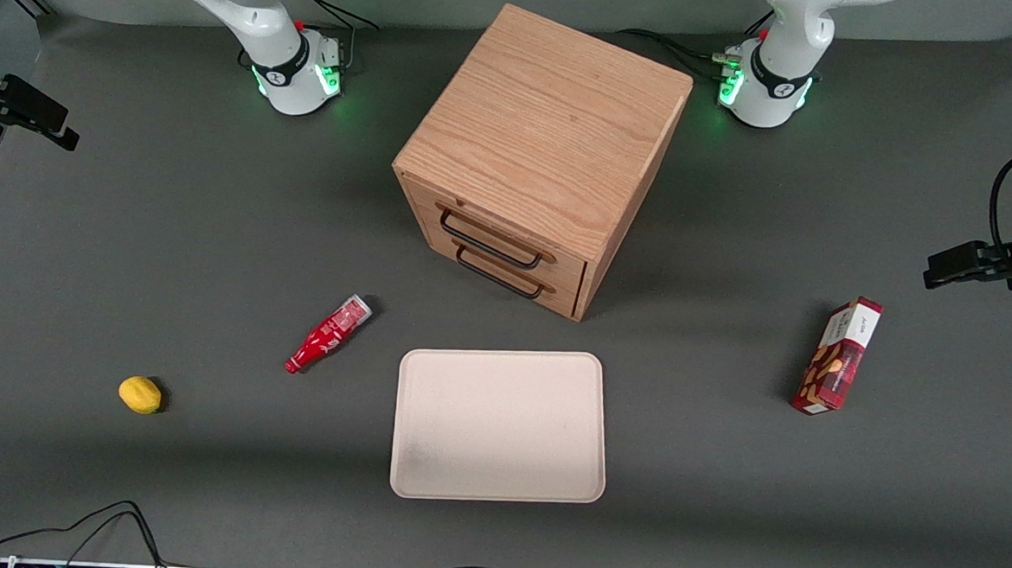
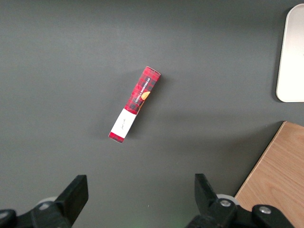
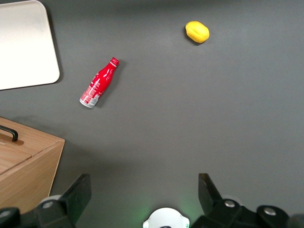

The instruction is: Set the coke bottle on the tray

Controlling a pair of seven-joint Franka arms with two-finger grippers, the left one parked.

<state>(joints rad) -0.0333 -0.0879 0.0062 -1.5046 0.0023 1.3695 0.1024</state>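
The tray [image 1: 499, 424] was seen nearest the front camera on the table [image 1: 200, 493], with the coke bottle [image 1: 328, 334] lying on its side just beside it, toward the working arm's end, and a lemon [image 1: 140, 394] farther out that way. The wooden cabinet [image 1: 540, 156] stood farther back. The hand [image 3: 145, 197] was held high above the table with fingers [image 3: 78, 194] spread apart, holding nothing.

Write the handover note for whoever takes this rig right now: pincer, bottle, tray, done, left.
Pincer: open, holding nothing, raised over the bare table at the working arm's end.
Coke bottle: lying on its side on the table, beside the tray, not touching it, nearer the working arm's end.
Tray: nothing on it, in front of the drawer cabinet.
Done: nothing yet.
Left: reach the bottle, grasp, lift, set on tray.
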